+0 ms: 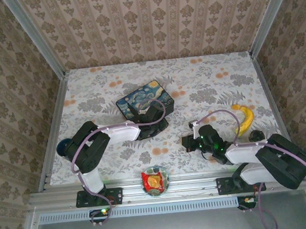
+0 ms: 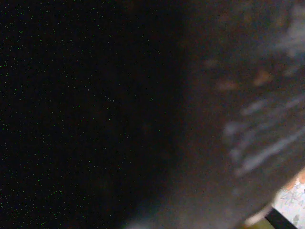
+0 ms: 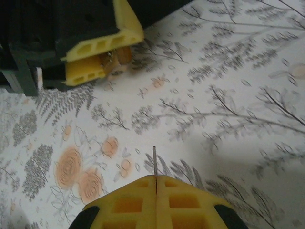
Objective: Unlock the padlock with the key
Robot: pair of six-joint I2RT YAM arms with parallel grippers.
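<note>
two end effectors sit low over the floral tabletop [image 1: 209, 83], near its middle. from the right wrist cam, the left end effector [image 3: 110, 53] has its yellow fingers pinched on the padlock [image 3: 123, 56], a tiny brass-coloured body close to the tabletop. shackle too blurred to make out. right end effector [image 3: 156, 179] is clamped tight on the key [image 3: 154, 160], w/ a thin silver blade sticking out fwd, apart from the padlock. tin [image 1: 141, 97] painted w/ a swirling night sky lies just behind the left wrist. snack packet [image 1: 154, 181] in a bowl [image 1: 165, 173] at the near edge: print too small to read. left wrist cam dark & blurred.
</note>
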